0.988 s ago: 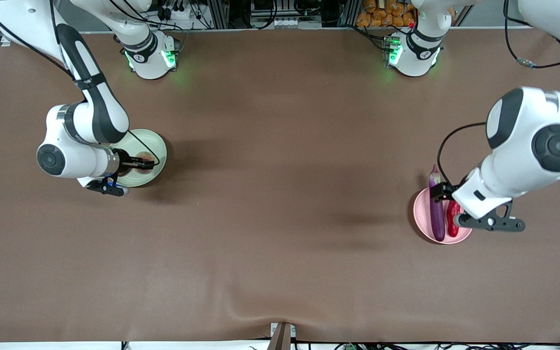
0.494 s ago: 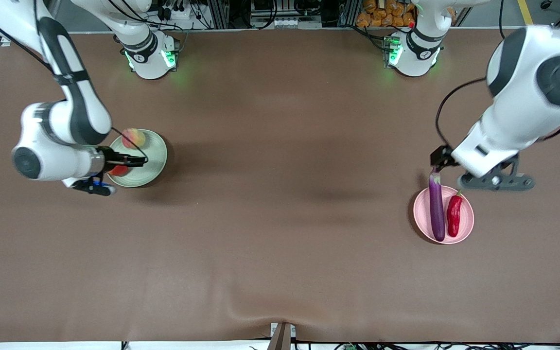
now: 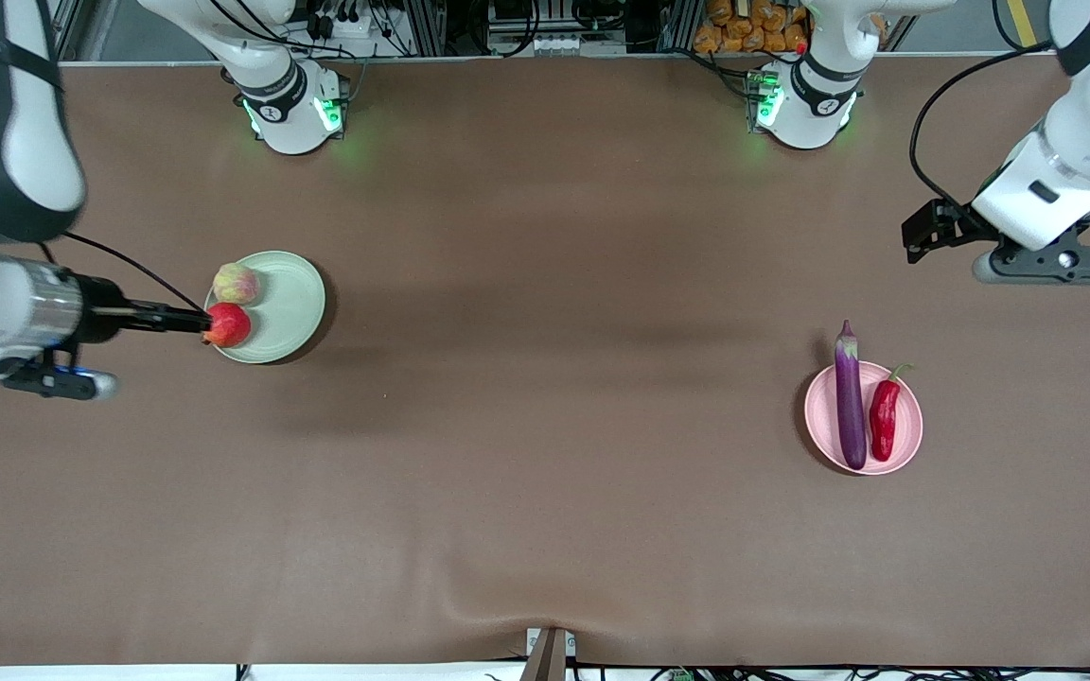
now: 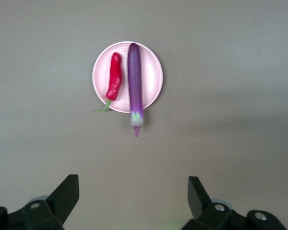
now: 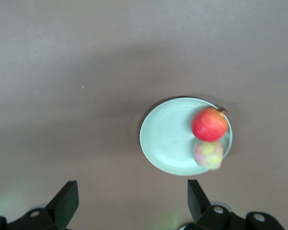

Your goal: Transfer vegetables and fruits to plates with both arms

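Task looked done as far as the views showed; eggplant point(image 3: 850, 397) and red chili pepper point(image 3: 884, 421) lay side by side on the pink plate point(image 3: 817, 416) toward the left arm's end of the table, the eggplant's pale stem end overhanging the rim; red fruit point(image 3: 228, 324) and yellowish-green fruit point(image 3: 235, 283) sat touching on the green plate point(image 3: 294, 303) toward the right arm's end, both crowded at one rim, the red one nearer the front camera; nothing loose left on the brown table point(image 3: 545, 473). Left gripper point(image 4: 132, 197) was high over bare table, fingers apart and empty; right gripper point(image 5: 132, 197) was high, off the green plate's side, fingers apart and empty. Judged: only retreat left; whole middle of the table free; the red fruit near the plate edge could roll off if bumped.
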